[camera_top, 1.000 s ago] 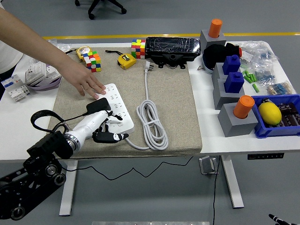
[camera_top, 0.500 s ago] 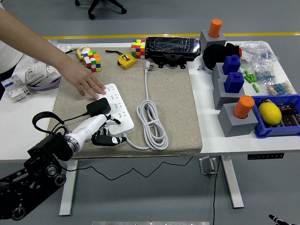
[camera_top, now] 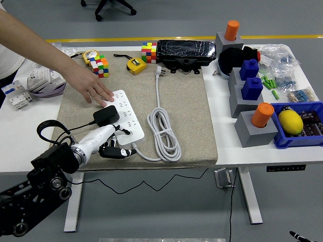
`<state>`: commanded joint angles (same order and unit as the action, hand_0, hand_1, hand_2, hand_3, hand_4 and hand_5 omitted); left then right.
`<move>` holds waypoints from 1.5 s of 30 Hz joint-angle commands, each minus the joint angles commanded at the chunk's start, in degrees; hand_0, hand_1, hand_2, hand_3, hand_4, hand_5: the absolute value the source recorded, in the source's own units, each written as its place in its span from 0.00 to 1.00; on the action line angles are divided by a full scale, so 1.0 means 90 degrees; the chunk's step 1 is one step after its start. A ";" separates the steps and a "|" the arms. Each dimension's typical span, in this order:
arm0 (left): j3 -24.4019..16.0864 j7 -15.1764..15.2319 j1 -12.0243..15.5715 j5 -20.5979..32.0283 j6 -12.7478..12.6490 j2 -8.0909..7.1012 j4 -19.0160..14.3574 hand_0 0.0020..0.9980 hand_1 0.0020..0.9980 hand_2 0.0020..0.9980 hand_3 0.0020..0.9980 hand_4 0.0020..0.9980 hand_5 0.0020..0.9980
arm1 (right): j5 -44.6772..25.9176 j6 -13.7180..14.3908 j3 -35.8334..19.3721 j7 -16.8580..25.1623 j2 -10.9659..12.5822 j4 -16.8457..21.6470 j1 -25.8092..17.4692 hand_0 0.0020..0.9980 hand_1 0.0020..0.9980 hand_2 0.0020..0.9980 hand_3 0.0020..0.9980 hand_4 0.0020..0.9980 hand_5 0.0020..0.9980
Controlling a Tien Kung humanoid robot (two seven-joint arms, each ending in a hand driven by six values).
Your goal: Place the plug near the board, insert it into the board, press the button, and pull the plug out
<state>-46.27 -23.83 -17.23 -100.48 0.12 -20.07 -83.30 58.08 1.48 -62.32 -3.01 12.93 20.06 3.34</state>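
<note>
1. In the head view I see my left hand (camera_top: 112,147) low over the near end of the white power strip (camera_top: 124,115); its white back faces up and the dark fingers (camera_top: 119,152) curl loosely toward the near-right corner of the strip; I cannot tell whether they grip anything.
2. The black plug (camera_top: 106,115) sits on the strip just beyond my hand, with its thin black cable (camera_top: 49,127) looping off to the hand's left.
3. A person's hand (camera_top: 94,88) presses flat on the far end of the strip, beyond the plug.
4. The strip's grey cord (camera_top: 163,132) lies coiled on the beige mat (camera_top: 189,111) to the right of my hand; its own plug (camera_top: 158,71) lies far beyond.
</note>
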 joint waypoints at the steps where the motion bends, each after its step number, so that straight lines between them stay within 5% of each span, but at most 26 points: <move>1: -0.0009 0.0022 0.0004 -0.0003 -0.0015 0.0001 -0.0004 0.07 0.06 0.14 0.76 0.91 0.51 | 0.0002 0.0000 -0.0002 0.0000 -0.0002 0.0001 0.0000 0.65 0.65 0.64 0.56 0.99 0.56; 4: -0.0046 0.0144 0.0017 0.0011 -0.0093 0.0000 -0.0026 0.08 0.06 0.14 0.73 0.91 0.51 | 0.0002 0.0001 -0.0011 0.0003 -0.0006 0.0006 -0.0001 0.65 0.65 0.64 0.56 0.99 0.56; 8: -0.0148 0.1084 0.0040 0.0331 -0.1057 0.0035 0.0127 0.08 0.06 0.14 0.73 0.91 0.51 | -0.0001 0.0001 -0.0004 0.0001 -0.0011 0.0002 -0.0009 0.65 0.65 0.64 0.56 0.99 0.56; 9: -0.0169 0.1250 0.0036 0.0418 -0.1231 0.0042 0.0159 0.23 0.17 0.26 0.66 0.90 0.48 | -0.0001 0.0001 0.0000 0.0001 -0.0012 0.0001 -0.0009 0.65 0.65 0.64 0.56 0.99 0.56; 10: -0.0224 0.1492 0.0015 0.0516 -0.1505 0.0058 0.0235 0.23 0.17 0.26 0.66 0.90 0.48 | -0.0002 -0.0001 0.0008 0.0000 -0.0012 0.0001 -0.0007 0.65 0.65 0.64 0.56 0.99 0.56; 14: -0.0362 0.1792 -0.0095 0.0399 -0.1975 0.0101 0.0575 0.23 0.17 0.26 0.66 0.90 0.48 | -0.0013 -0.0001 0.0010 0.0002 -0.0021 0.0001 -0.0002 0.65 0.65 0.64 0.56 0.99 0.56; 15: -0.0396 0.1832 -0.0122 0.0318 -0.2074 0.0115 0.0676 0.40 0.49 0.52 0.62 0.88 0.43 | -0.0014 -0.0001 0.0011 0.0001 -0.0021 0.0001 0.0002 0.65 0.65 0.64 0.56 0.99 0.56; 19: -0.0538 0.1895 -0.0202 -0.0035 -0.2404 0.0190 0.1039 0.40 0.49 0.52 0.62 0.88 0.43 | -0.0020 -0.0001 0.0010 0.0002 -0.0019 0.0003 0.0006 0.65 0.65 0.64 0.56 0.99 0.56; 20: -0.0562 0.1883 -0.0216 -0.0061 -0.2428 0.0201 0.1101 0.40 0.49 0.52 0.62 0.88 0.43 | -0.0021 0.0000 0.0012 0.0002 -0.0019 0.0002 0.0005 0.65 0.65 0.64 0.56 0.99 0.56; 21: -0.0580 0.1875 -0.0231 -0.0089 -0.2450 0.0211 0.1167 0.68 0.66 0.64 0.67 0.90 0.43 | -0.0023 -0.0002 0.0018 0.0001 -0.0018 0.0001 0.0004 0.65 0.65 0.64 0.56 0.99 0.56; 27: -0.0653 0.1761 -0.0258 -0.0318 -0.2469 0.0256 0.1543 0.72 0.70 0.66 0.70 0.91 0.43 | -0.0032 -0.0005 0.0031 0.0001 -0.0028 0.0001 0.0001 0.65 0.65 0.64 0.56 0.99 0.56; 44: -0.0302 0.1559 -0.0643 -0.0225 -0.2148 0.0460 0.2251 0.72 0.69 0.65 0.65 0.89 0.40 | -0.0052 -0.0003 0.0044 0.0003 -0.0019 0.0003 0.0010 0.65 0.65 0.64 0.56 0.99 0.56; 45: -0.0265 0.1549 -0.0664 -0.0192 -0.2138 0.0479 0.2280 0.54 0.53 0.49 0.54 0.70 0.20 | -0.0054 -0.0003 0.0049 0.0003 -0.0015 0.0004 0.0008 0.65 0.65 0.64 0.56 0.99 0.56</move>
<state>-48.65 -9.89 -23.21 -102.21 -19.12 -15.76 -62.78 57.60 1.45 -61.89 -2.98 12.80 20.10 3.42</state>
